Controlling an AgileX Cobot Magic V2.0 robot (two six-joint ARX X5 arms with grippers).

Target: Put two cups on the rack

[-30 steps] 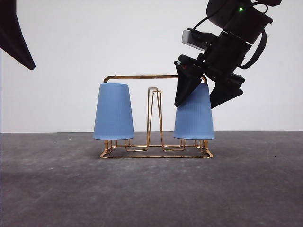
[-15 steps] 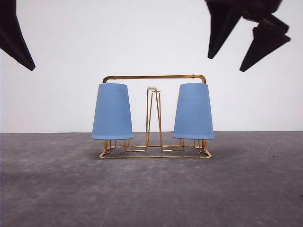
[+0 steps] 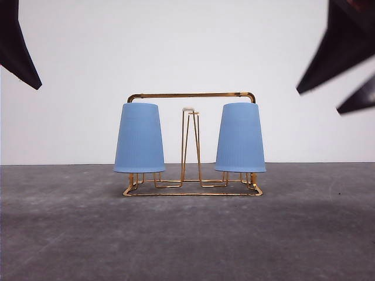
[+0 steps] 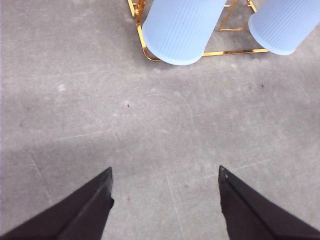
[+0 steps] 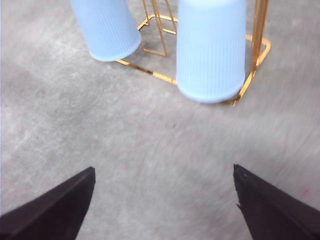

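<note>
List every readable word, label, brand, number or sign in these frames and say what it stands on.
None: no text, label, brand, number or sign can be read.
Left cup: plain ribbed blue, no print.
Right cup: the same, no print.
Rack: bare gold wire, no tag.
Left gripper and right gripper: plain dark fingers, no markings.

Left gripper raised over bare worktop, fingers spread apart, holding nothing. Right gripper likewise raised above worktop, fingers wide, empty.
</note>
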